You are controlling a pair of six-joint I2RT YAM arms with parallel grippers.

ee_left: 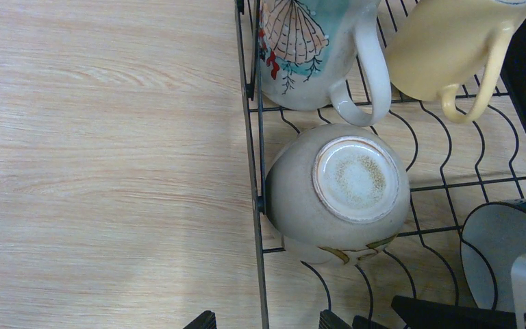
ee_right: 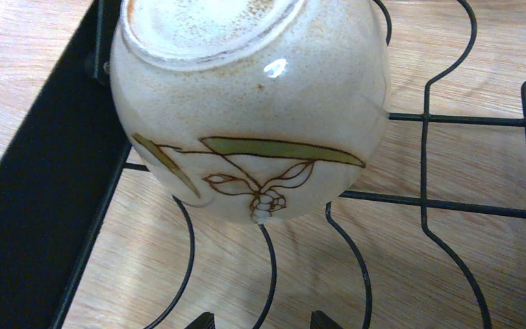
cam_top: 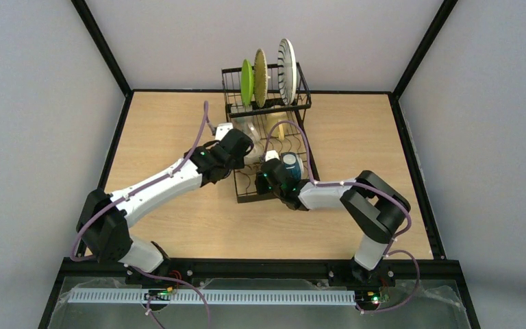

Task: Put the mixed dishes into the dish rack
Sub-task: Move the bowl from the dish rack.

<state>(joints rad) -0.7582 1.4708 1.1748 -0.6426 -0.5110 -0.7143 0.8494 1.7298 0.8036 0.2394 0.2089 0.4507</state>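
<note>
Both arms are in at the rack (cam_top: 268, 107) now. Up in the raised tier three plates stand on edge, side by side: green plate (cam_top: 246, 82), bamboo plate (cam_top: 260, 77) and striped plate (cam_top: 287, 70), thin edges toward the arms.

Down on the flat tray, a cream bowl (ee_left: 339, 185) sits upside down, foot ring up and a little tipped, hard against the tray's left rail, with bare table (cam_top: 171, 130) just beyond. The right wrist view shows a leaf drawing on its side.

It's crowded around the bowl. A shell mug (ee_left: 315, 48) stands just behind, its handle hanging over the bowl's far edge. A yellow mug (ee_left: 452, 48) is right of that, handle pointing toward the near side. The blue bowl (ee_left: 507, 247) lies on its side further right, white inside facing the cream bowl, and the right arm's body is touching or just beside it.

The left claw (ee_left: 268, 322) hovers above the cream bowl, fingers apart, nothing between them. The right claw (ee_right: 263, 321) looks at the same bowl from low down, fingers also apart and empty.
</note>
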